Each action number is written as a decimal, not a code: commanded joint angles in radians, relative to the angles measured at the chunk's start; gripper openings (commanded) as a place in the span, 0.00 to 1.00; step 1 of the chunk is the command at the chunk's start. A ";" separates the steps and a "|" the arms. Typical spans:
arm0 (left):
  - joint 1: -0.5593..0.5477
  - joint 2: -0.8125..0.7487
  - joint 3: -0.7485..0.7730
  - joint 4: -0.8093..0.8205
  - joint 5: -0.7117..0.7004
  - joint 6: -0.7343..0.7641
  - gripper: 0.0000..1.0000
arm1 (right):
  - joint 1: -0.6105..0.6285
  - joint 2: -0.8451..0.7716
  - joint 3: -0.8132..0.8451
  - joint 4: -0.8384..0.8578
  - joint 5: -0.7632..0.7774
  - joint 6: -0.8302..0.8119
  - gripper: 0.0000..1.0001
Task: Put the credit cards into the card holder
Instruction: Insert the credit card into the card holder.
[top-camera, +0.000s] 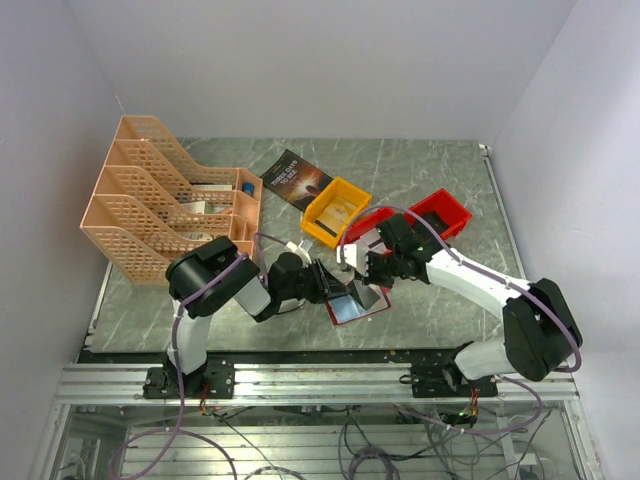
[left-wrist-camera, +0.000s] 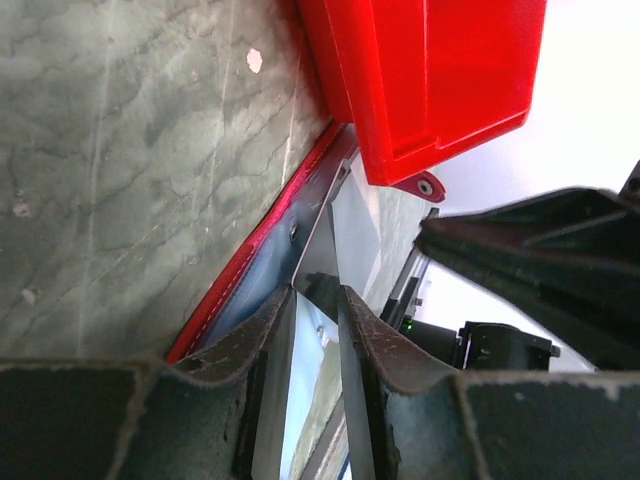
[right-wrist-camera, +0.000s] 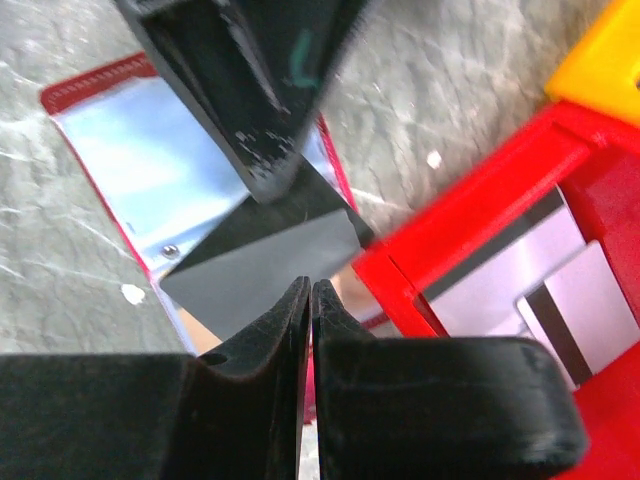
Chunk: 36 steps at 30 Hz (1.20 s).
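The dark red card holder (top-camera: 345, 310) lies open on the table, its pale clear pockets facing up. It also shows in the left wrist view (left-wrist-camera: 262, 250) and the right wrist view (right-wrist-camera: 140, 150). My left gripper (top-camera: 325, 283) (left-wrist-camera: 318, 300) is part open at a grey card (top-camera: 370, 296) (left-wrist-camera: 320, 255) (right-wrist-camera: 260, 265) that is tilted over the holder's right half. My right gripper (top-camera: 373, 272) (right-wrist-camera: 311, 285) is shut, with nothing seen between its fingers. Its tips sit at the card's near edge. More silver cards (right-wrist-camera: 565, 300) lie in a red bin (right-wrist-camera: 470, 210).
Two red bins (top-camera: 445, 210) (top-camera: 366, 224) and a yellow bin (top-camera: 335, 210) stand just behind the holder. A dark-covered book (top-camera: 295, 178) lies further back. An orange file rack (top-camera: 160, 195) fills the back left. The red bin's wall (left-wrist-camera: 430, 70) stands close behind the holder.
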 joint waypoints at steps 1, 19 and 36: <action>0.005 -0.040 0.019 -0.129 -0.028 0.066 0.34 | -0.071 0.014 0.035 -0.047 0.052 0.001 0.05; 0.005 -0.080 0.015 -0.108 -0.042 0.092 0.30 | -0.145 0.093 0.030 -0.055 0.107 0.005 0.06; -0.025 -0.078 0.008 -0.099 -0.129 0.058 0.38 | -0.146 0.090 0.034 -0.058 0.085 0.010 0.06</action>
